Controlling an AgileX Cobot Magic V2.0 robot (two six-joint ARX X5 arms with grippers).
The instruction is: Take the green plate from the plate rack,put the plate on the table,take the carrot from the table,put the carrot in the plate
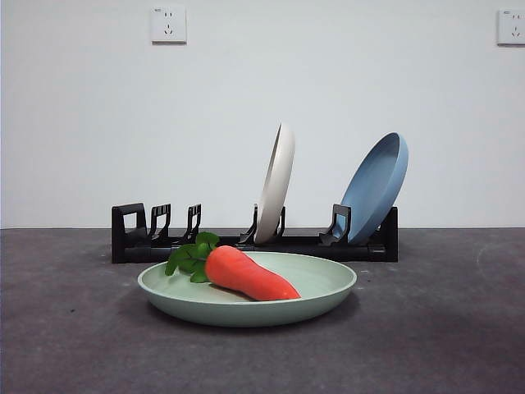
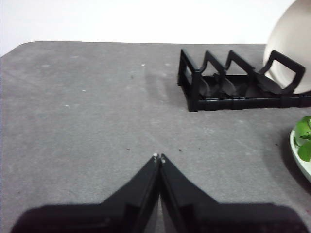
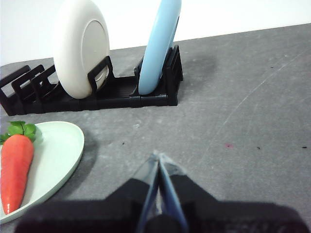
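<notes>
The green plate [image 1: 320, 283] lies flat on the table [image 1: 66, 328] in front of the plate rack [image 1: 312, 244]. The carrot [image 1: 246, 275] lies in the plate, its leaves toward the left of the front view. The right wrist view shows the plate [image 3: 58, 145] with the carrot [image 3: 15, 170] in it, off to one side of my right gripper [image 3: 157, 156], which is shut and empty over bare table. My left gripper [image 2: 159, 157] is shut and empty over bare table, apart from the rack's empty end [image 2: 214, 85]. The plate's rim [image 2: 297, 148] and leaves [image 2: 305, 138] show at that view's edge.
A cream-white plate [image 1: 276, 182] and a blue plate [image 1: 373, 187] stand upright in the rack; they also show in the right wrist view as the white plate [image 3: 80, 48] and the blue plate [image 3: 159, 46]. The rack's left slots [image 1: 156, 222] hold nothing. Neither arm shows in the front view.
</notes>
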